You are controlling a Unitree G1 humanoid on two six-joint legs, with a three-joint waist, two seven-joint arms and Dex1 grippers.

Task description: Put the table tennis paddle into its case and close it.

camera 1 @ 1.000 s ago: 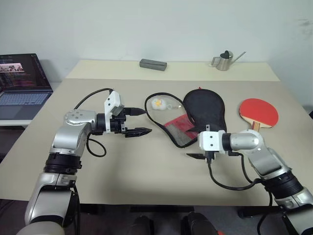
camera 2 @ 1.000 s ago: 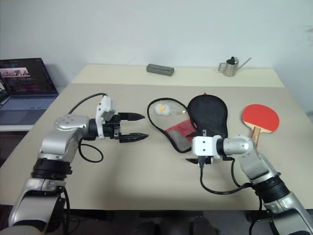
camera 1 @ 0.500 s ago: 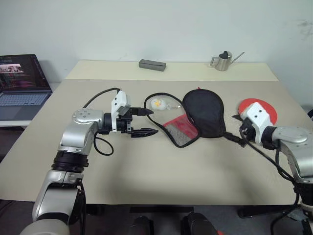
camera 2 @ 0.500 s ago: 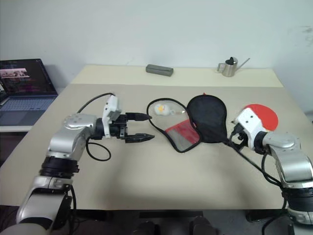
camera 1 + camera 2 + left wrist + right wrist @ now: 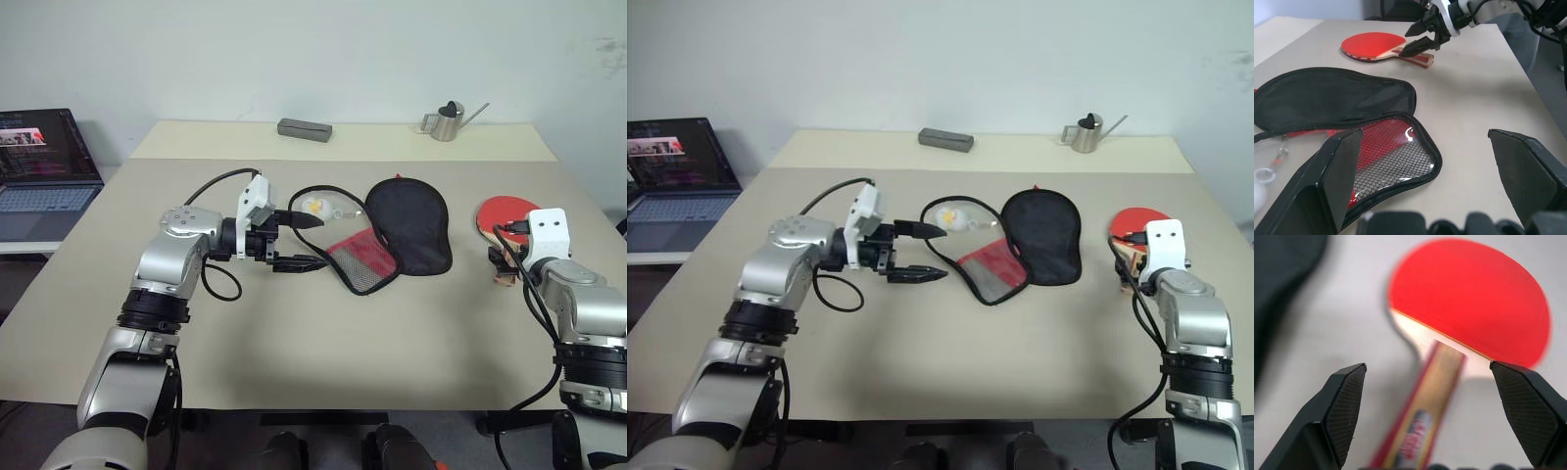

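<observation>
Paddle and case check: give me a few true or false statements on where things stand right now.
1. The table tennis paddle is already inside the case. False: it lies on the table, apart from the case, toward the robot's right.
2. The case lies open, black lining up. True.
3. The right gripper is shut on the paddle handle. False: its fingers are open, lined up on the handle without gripping it.
4. The left gripper is open beside the case's mesh flap. True.
5. The watering can stands on the case. False: it stands at the far edge of the table.
</observation>
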